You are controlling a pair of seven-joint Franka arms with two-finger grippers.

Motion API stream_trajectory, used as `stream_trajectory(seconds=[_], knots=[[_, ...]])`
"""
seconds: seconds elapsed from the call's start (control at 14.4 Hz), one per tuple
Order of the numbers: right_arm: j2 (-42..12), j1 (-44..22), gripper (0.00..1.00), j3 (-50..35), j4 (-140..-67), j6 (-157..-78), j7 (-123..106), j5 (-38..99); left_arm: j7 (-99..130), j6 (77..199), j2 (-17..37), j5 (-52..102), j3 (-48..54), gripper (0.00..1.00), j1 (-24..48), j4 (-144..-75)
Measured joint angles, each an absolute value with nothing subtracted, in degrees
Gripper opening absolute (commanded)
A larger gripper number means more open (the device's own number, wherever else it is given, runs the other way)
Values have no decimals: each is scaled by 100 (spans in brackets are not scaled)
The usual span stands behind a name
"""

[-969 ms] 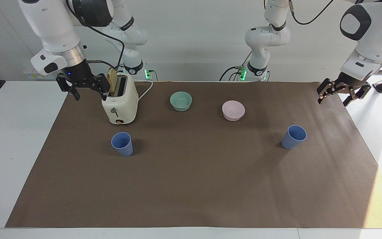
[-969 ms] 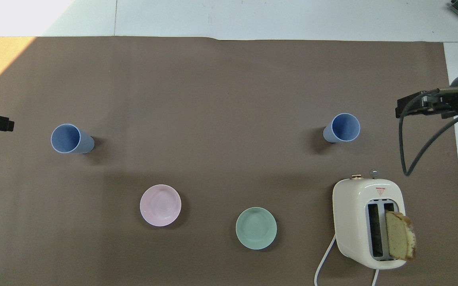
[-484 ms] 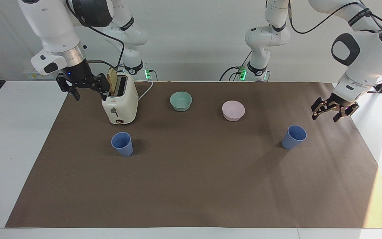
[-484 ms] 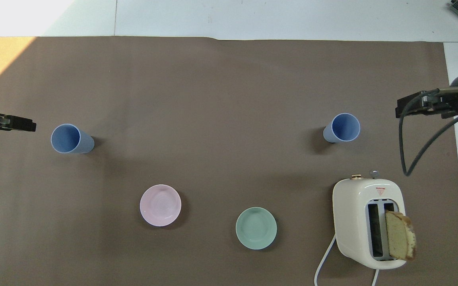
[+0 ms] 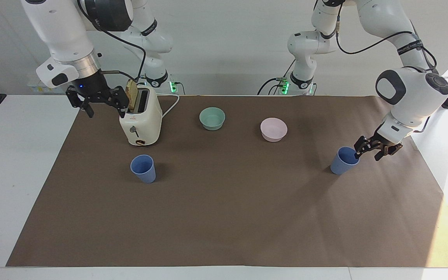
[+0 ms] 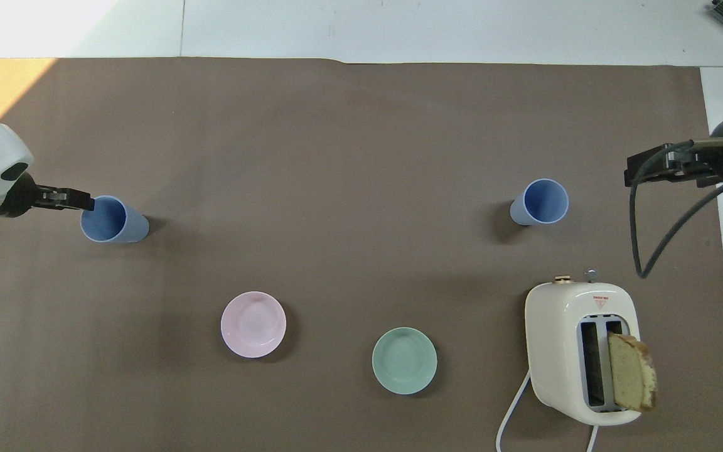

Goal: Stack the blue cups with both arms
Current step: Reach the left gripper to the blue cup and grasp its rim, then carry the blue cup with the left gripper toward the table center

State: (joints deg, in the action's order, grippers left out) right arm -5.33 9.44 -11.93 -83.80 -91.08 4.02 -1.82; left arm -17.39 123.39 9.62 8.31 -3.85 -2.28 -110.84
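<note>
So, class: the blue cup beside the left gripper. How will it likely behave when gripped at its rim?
The blue cup looks thin-walled and empty, so probably light. Taller than wide on a narrow base, it may tip if the left gripper nudges it. Its smooth matte wall might slip.

left hand point(image 6: 79, 201): gripper and wrist show in overhead view, arm cut by edge | right hand point(image 6: 644, 171): arm cut by edge | contact of left hand with blue cup point(image 5: 343, 160): cannot tell | toaster point(image 6: 581, 351) cord: cut by bottom edge
</note>
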Motion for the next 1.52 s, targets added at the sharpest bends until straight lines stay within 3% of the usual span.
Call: stream_trajectory(seconds=[0.21,0.28,0.35,0.42,0.83,1.52], knots=[[-533,944,100,-1193,-8380,-9108,402,-182,-1740,12591,1020,944,-374,41,-228,-11270],[-533,944,100,-1193,-8380,-9108,402,-182,-1739,12706,1021,968,-372,26,-228,-11401],[-533,944,100,-1193,-8380,-9108,402,-182,-1739,12754,1021,984,-372,5,-228,-11478],[-533,944,100,-1193,-8380,-9108,402,-182,-1739,12759,1021,997,-369,0,-228,-11507],[-533,944,100,-1193,-8380,-9108,402,-182,-1520,12758,956,1018,-246,0,14,-11432],[-533,944,100,-1193,-8380,-9108,402,-182,1574,13125,991,670,-193,0,2446,-11370]])
